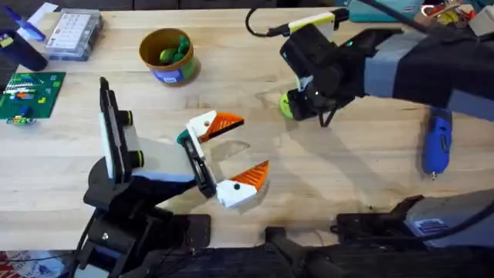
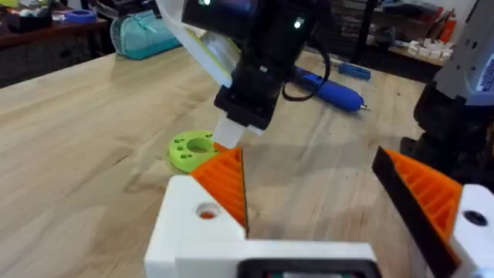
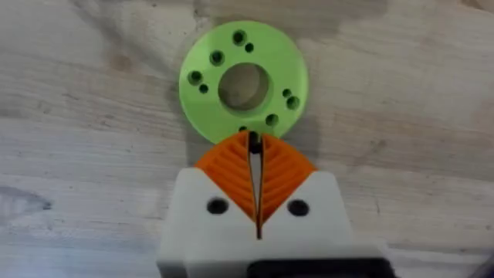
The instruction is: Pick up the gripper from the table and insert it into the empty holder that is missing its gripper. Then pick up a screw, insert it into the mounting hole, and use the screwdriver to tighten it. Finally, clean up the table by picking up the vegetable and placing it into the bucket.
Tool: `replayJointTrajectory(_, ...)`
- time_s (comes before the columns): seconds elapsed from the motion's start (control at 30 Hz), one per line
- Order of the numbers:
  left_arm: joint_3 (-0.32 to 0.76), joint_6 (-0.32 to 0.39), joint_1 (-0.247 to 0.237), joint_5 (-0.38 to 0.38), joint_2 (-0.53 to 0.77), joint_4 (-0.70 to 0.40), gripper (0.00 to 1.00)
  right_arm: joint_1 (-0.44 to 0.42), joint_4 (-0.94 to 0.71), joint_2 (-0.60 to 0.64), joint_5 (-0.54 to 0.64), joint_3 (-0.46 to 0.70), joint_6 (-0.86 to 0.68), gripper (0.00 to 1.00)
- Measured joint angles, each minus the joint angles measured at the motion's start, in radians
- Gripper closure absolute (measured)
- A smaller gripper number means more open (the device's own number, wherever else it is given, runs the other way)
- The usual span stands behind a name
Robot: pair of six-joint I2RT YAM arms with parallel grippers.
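Note:
A green round disc (image 3: 243,81) with a centre hole and several small holes lies flat on the table (image 1: 347,170). My right gripper (image 3: 255,147) hangs tip-down over the disc's rim, shut on a small black screw (image 3: 253,140). From overhead the right gripper (image 1: 299,102) sits beside the disc (image 1: 285,105). My left gripper (image 1: 245,148) rests low at mid-table, open and holding nothing, facing the disc (image 2: 191,148). The blue screwdriver (image 1: 436,143) lies at the right. The tan bucket (image 1: 167,55) stands at the back with green pieces (image 1: 176,49) inside.
A clear parts box (image 1: 73,35) and a green circuit board (image 1: 27,93) sit at the far left. A cable (image 1: 262,29) trails behind the right arm. Bare wood lies between the disc and the screwdriver.

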Motion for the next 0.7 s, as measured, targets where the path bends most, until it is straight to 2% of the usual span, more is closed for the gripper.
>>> replayJointTrajectory(0.37,0.0,0.0,0.0,0.0,0.0,0.0,0.006,0.0,-0.21,-0.1,0.0,0.255,-0.008,0.998)
replayJointTrajectory(0.5,0.0,0.0,0.0,0.0,0.0,0.0,0.006,0.0,-0.245,-0.128,0.0,0.303,-0.008,0.998)
replayJointTrajectory(0.7,0.0,0.0,0.0,0.0,0.0,0.0,0.006,0.0,-0.264,-0.157,0.0,0.31,-0.008,0.998)
